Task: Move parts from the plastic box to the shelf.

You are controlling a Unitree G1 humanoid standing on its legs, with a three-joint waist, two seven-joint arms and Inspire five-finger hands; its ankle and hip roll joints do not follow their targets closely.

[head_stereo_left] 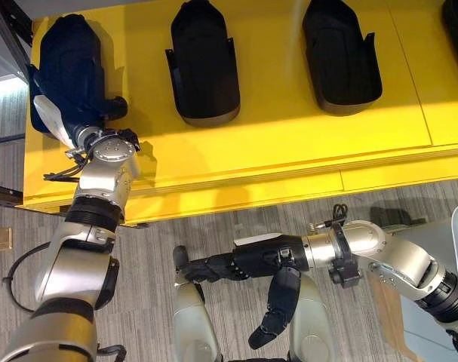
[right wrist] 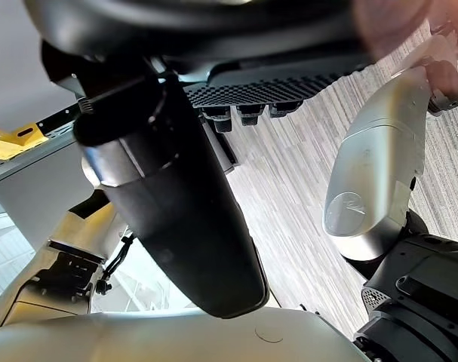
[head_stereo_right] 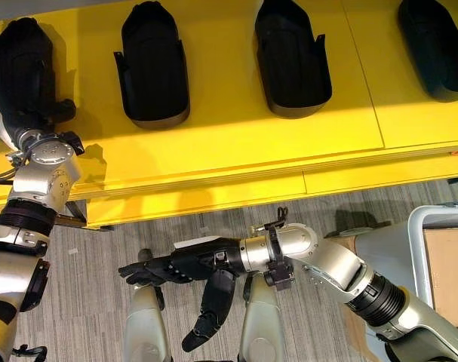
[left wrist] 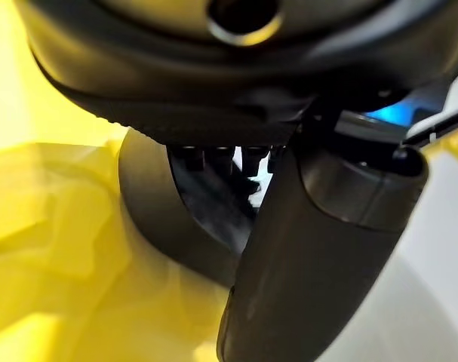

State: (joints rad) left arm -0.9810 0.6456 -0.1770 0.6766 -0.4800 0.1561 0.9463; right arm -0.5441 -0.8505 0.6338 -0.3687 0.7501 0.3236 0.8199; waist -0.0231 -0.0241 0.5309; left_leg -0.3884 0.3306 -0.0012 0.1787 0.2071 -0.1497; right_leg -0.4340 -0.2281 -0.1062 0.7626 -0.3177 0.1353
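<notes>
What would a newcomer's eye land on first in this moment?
The bright yellow shelf with a row of black parts lying on it. At its left end the left hand is on the leftmost part, while the right hand hangs open over the grey floor below.

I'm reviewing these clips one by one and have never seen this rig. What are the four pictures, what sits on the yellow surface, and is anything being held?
A humanoid robot is seen through its own cameras: two head views looking down, plus one camera on each wrist. Black moulded parts lie in a row on the yellow shelf. The left hand rests at the leftmost part; its fingers are hidden, so a grip cannot be confirmed. The right hand hangs over the floor, fingers straight and holding nothing. The grey plastic box stands at the robot's right.
</notes>
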